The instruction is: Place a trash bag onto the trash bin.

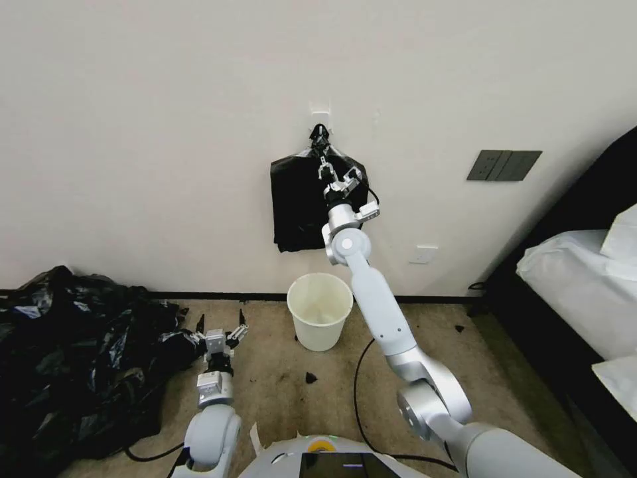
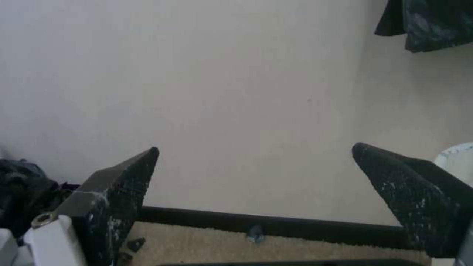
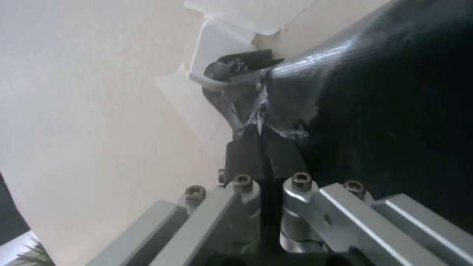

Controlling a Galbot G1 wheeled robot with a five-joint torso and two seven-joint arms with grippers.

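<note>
Right gripper point(image 1: 323, 164) is raised to the wall hook point(image 3: 217, 79), jaws pinched on the trash bag point(image 1: 298, 199) hanging there. Trash bin point(image 1: 320, 320) is seen on the carpet directly below. Left gripper point(image 1: 219, 330) is held low beside the bin, jaws spread wide.

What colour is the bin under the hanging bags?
Cream-white trash bin, clearest in the head view.

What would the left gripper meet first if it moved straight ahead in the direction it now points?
Probably the bare wall. The left gripper is open and aims at it above the dark baseboard, with nothing seen between. The trash bin lies off to one side. Depth is hard to judge.
</note>
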